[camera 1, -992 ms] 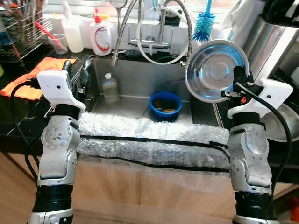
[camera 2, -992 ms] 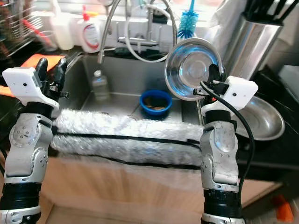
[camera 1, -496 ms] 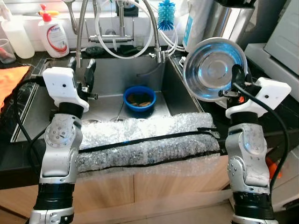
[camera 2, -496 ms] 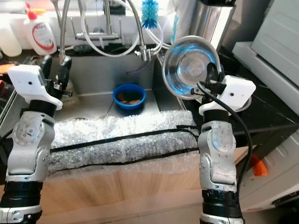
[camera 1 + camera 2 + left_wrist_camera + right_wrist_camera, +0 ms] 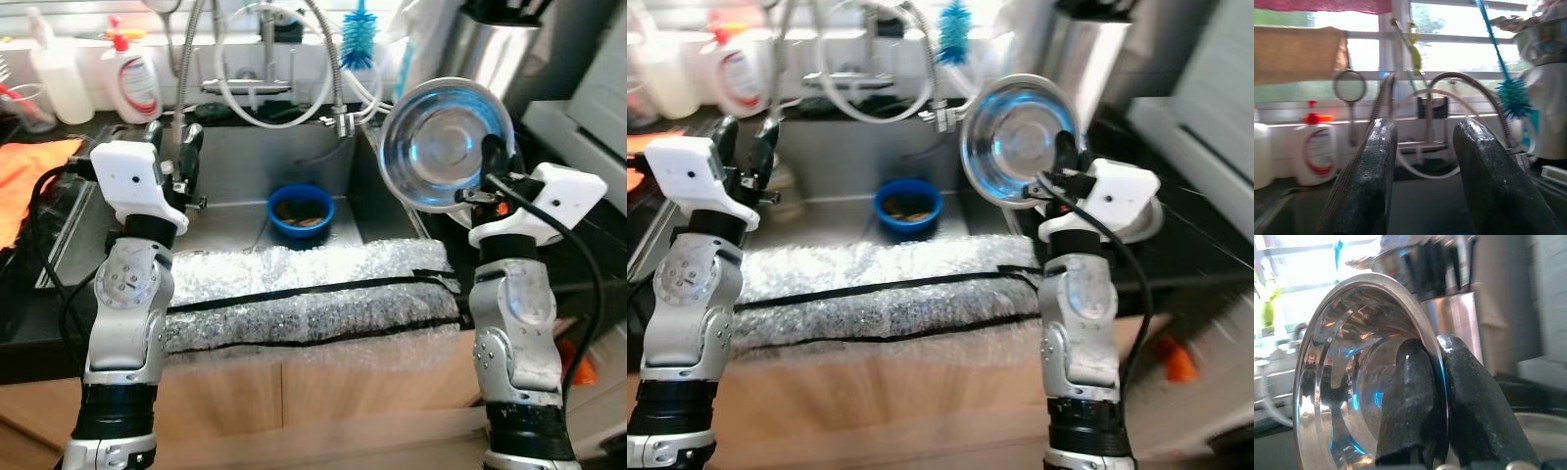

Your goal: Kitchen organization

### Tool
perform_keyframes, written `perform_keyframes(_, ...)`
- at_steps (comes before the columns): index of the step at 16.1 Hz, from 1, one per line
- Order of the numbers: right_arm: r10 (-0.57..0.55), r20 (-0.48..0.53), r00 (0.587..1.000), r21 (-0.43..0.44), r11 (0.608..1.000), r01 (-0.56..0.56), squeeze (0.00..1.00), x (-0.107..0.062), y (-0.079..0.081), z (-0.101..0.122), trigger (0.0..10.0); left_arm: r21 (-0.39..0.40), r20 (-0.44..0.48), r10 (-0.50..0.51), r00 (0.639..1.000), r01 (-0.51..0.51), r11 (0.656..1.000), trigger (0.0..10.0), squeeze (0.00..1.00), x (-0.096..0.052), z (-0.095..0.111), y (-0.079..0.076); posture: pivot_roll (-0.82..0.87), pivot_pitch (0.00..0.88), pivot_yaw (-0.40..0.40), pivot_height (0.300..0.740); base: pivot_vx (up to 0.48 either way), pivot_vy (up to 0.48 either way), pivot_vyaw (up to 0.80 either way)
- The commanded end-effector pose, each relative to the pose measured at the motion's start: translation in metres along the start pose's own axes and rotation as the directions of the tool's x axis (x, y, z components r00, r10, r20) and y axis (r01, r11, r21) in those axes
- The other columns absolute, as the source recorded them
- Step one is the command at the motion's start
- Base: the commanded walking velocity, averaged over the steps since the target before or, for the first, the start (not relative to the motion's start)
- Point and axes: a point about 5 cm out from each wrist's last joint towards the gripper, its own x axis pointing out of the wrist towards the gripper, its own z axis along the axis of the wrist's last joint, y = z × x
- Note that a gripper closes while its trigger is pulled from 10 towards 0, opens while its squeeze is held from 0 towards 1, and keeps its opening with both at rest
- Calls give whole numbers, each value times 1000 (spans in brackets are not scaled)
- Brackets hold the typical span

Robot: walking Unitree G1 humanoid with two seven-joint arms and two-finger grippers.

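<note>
Item: steel bowl, held on edge by its rim in my right gripper, fingers clamped either side, raised beside the sink for carrying. Left gripper: open, empty.

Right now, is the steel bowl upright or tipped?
Tipped. The steel bowl stands on edge, its hollow facing the camera, with the right gripper clamped on its rim.

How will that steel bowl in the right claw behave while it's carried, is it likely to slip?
The steel bowl looks thin-walled, so probably light and stiff. The right claw pinches only its rim, and the polished metal looks slick, so it may pivot or slide. Held on edge, it would likely roll if dropped.
</note>
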Motion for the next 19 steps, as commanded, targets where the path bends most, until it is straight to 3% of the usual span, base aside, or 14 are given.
perform_keyframes(1, 14, 20, 1000, 14, 1000, -15, 0, 3, 5, 4, 10000, 4, 9, -9, 1000, 9, 1000, 10000, 0, 2, 2, 1, 27, 0, -19, 740, 0, 0, -750)
perform_keyframes(5, 17, 19, 1000, 9, 1000, -17, 0, 2, 5, 3, 10000, 5, 10, -10, 1000, 10, 1000, 10000, 0, 2, 3, -1, 28, 0, -15, 740, 0, 0, -736)
perform_keyframes(9, 41, 12, 999, 15, 999, -42, 0, 1, 8, 0, 10000, -43, 16, -12, 1000, 13, 999, 10000, 0, 6, 5, -4, 28, 0, -13, 740, 0, 0, 0)
perform_keyframes(11, 63, -23, 998, 104, 993, -61, 0, -1, 11, -5, 10000, -136, 1, 0, 1000, 0, 991, 10000, 0, 5, 4, -5, 30, 0, -15, 740, 0, 0, 0)
perform_keyframes(13, 117, -64, 991, 280, 955, -95, 0, -3, 18, -12, 10000, -182, -27, -36, 999, 31, 983, 10000, 0, 2, 1, -7, 33, 0, -18, 740, 0, 0, 0)
perform_keyframes(14, 124, -69, 990, 324, 941, -95, 0, -3, 20, -14, 10000, -195, -34, -50, 998, 42, 980, 10000, 0, 2, 0, -8, 31, 0, -18, 740, 0, 0, 0)
perform_keyframes(15, 122, -76, 990, 337, 937, -90, 0, -4, 20, -16, 10000, -227, -40, -59, 997, 49, 973, 10000, 0, 0, -1, -8, 36, 0, -20, 740, 0, 0, 0)
perform_keyframes(18, 273, -85, 958, 339, 912, -229, 0, -8, 36, -22, 10000, -446, -42, -95, 995, 67, 892, 10000, 0, -2, -1, -10, 37, 0, -22, 740, 0, 0, 0)
perform_keyframes(19, 344, -94, 934, 366, 885, -289, 0, -11, 46, -25, 10000, -406, -48, -153, 987, 121, 906, 10000, 0, -4, -2, -16, 40, 0, -23, 740, 0, 0, 0)
